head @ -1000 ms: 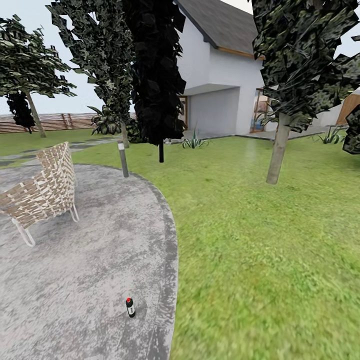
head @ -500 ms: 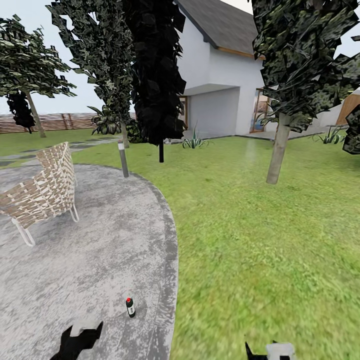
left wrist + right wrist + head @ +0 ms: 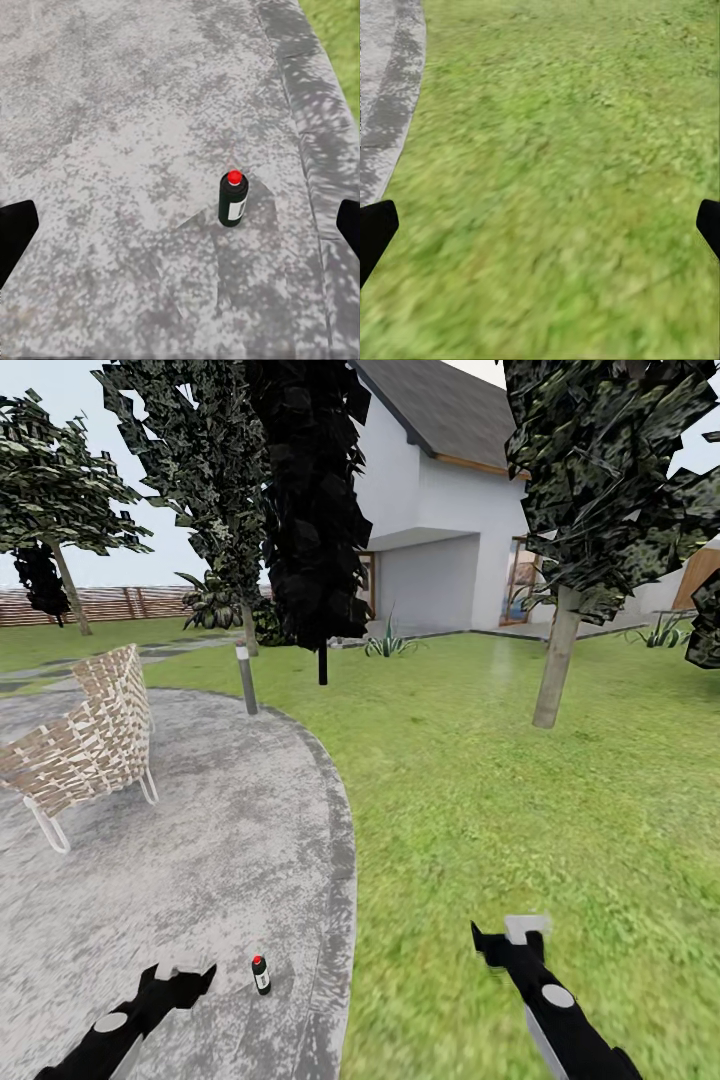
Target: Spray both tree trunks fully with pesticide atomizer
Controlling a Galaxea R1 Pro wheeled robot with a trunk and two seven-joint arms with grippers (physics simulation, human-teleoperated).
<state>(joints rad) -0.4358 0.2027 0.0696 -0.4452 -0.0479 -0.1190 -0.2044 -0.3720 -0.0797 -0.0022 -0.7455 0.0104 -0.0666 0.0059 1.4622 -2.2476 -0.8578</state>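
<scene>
Garden scene at the approach to the pick-up. The pesticide atomizer [image 3: 260,974], a small dark bottle with a red top, stands upright on the floor [image 3: 200,860], the speckled grey concrete paving, close to its rounded edge where the grass [image 3: 520,810] begins. Its long axis is vertical.

The left gripper [image 3: 180,978] is over the paving just beside the bottle, on the side away from the paving's edge, with a clear gap between them. In the left wrist view the atomizer [image 3: 233,198] lies ahead of the gripper and between the lines of its two fingers [image 3: 15,232], nearer the one on the paving-edge side; the fingers sit at opposite edges of that view, so the jaws are spread wide and hold nothing.

The right gripper [image 3: 505,945] is over the grass, well apart from the bottle and across the paving edge from it. Its fingers [image 3: 375,229] likewise stand far apart, with nothing between them but lawn.

Judgement: the left arm is the nearer and better placed for the grasp; it needs to advance and descend, with a slight shift toward the paving's edge, to bracket the upright body.

One pale-trunked tree [image 3: 553,660] stands on the lawn beyond; a woven chair [image 3: 85,745] and a bollard [image 3: 245,678] occupy the paving's far side.
</scene>
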